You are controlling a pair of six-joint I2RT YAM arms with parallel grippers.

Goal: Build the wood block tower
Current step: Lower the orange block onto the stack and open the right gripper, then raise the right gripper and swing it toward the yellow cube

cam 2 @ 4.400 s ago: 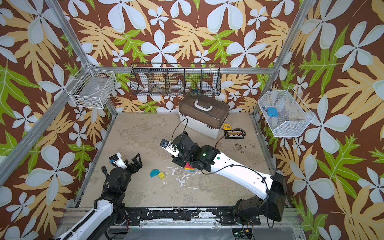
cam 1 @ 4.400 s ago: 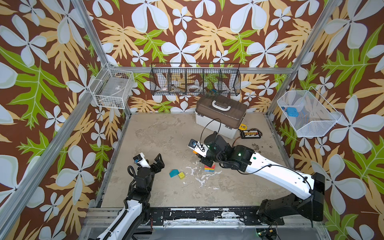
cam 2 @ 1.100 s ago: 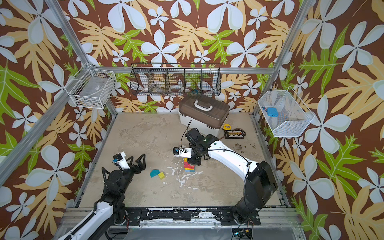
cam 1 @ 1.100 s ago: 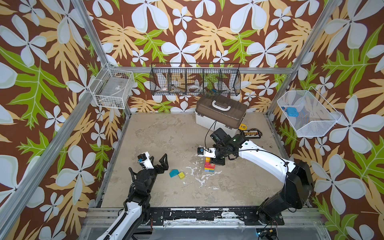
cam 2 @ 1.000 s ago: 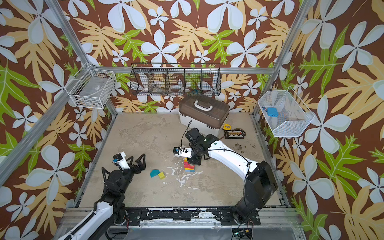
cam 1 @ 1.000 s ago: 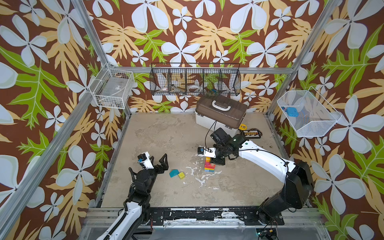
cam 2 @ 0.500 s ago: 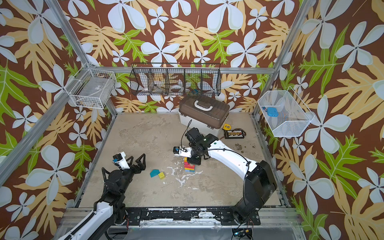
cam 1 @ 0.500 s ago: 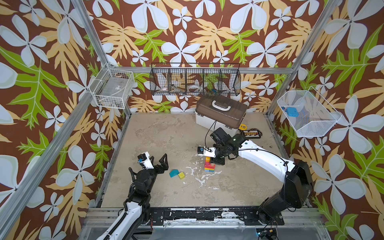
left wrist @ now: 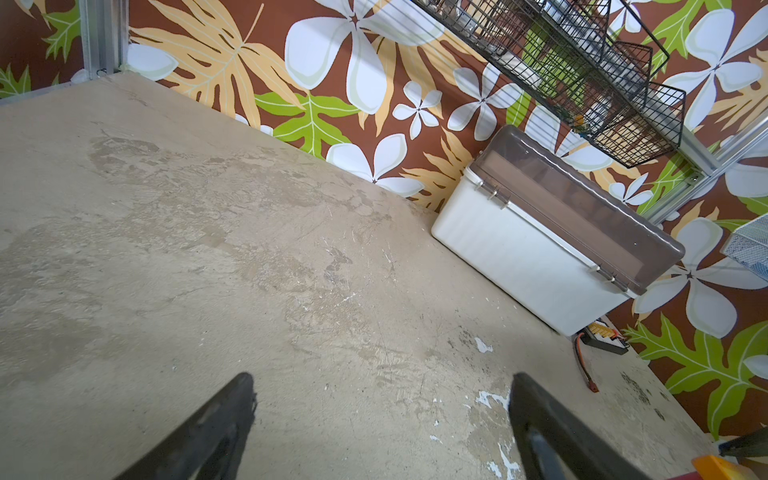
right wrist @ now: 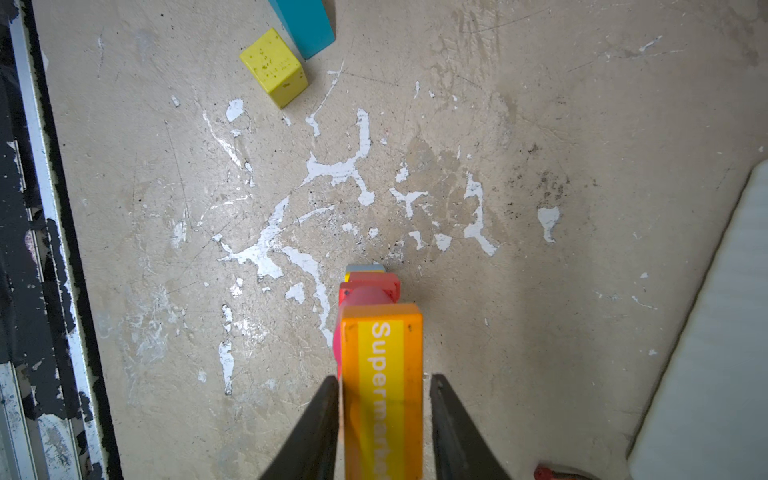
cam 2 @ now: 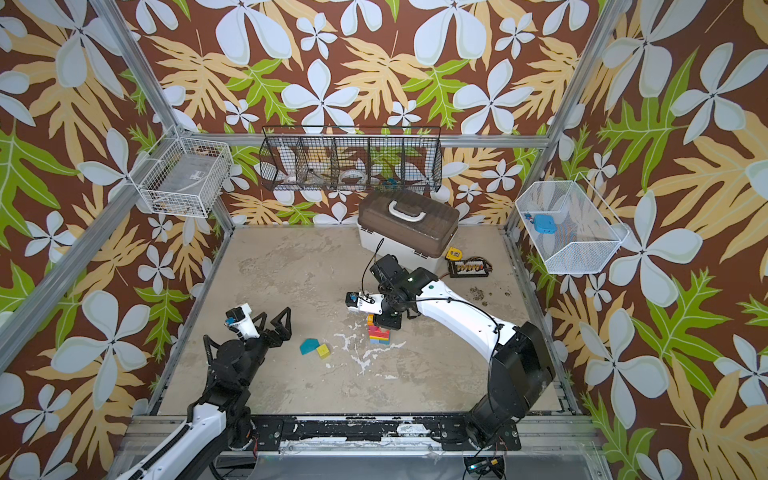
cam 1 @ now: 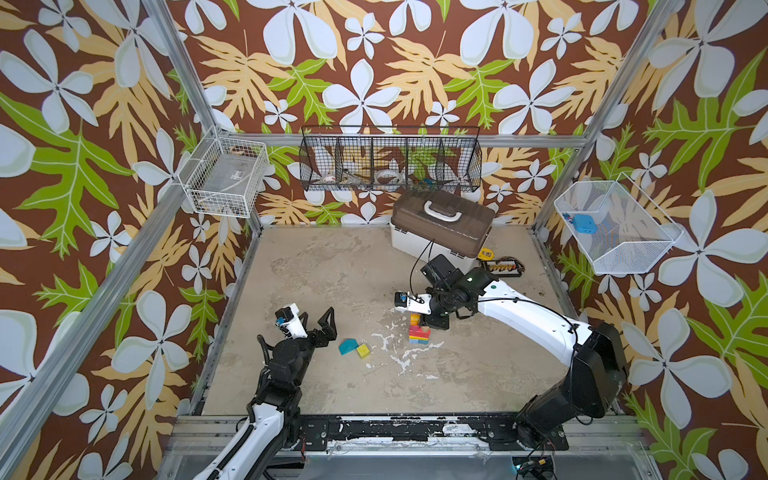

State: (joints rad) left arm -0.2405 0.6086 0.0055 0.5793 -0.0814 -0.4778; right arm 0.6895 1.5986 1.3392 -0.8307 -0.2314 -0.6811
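Glossy painted orange block (right wrist: 380, 365), matt yellow cube (right wrist: 274, 68) — speckled, rough chipped tabletop (right wrist: 540, 104), metal wire basket (cam 1: 390, 160)

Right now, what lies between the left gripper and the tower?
Two loose blocks, side by side: a teal roof piece and a yellow cube. Nothing else stands in that stretch, as both top views show.

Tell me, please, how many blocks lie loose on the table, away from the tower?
2: a teal roof-shaped block and a yellow cube right beside it, left of the tower in both top views. More may be hidden behind it.
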